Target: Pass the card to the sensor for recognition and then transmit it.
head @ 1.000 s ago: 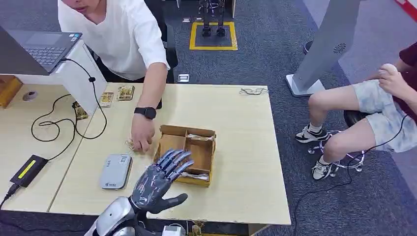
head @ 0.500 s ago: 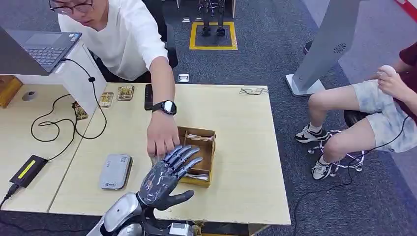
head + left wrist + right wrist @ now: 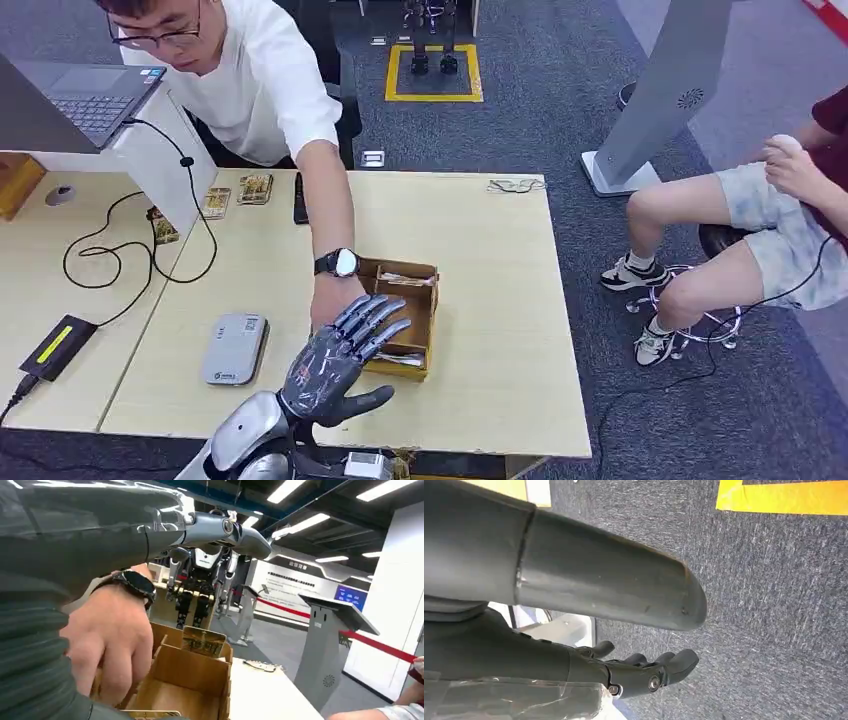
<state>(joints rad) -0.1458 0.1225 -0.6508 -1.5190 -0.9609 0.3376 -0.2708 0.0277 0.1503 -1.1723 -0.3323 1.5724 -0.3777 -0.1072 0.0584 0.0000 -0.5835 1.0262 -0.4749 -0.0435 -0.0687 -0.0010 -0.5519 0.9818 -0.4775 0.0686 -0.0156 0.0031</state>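
The thin, stiff card (image 3: 202, 641) standing in the brown cardboard box (image 3: 400, 305) looks light, probably slick — pinch its upper edge; the left hand (image 3: 335, 362) hovers spread and empty, and the right hand (image 3: 644, 672) hangs, grip unclear.

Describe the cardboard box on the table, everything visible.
The cardboard box is a shallow, open-topped brown tray, split by a divider into compartments, lying flat on the light wooden table near its front edge. Cards lie at its ends; one patterned card stands against the far wall. A person's hand reaches in at its left side, beneath the left hand.

Matt cardboard box (image 3: 405, 300) on smooth, seemingly wooden table (image 3: 490, 300).
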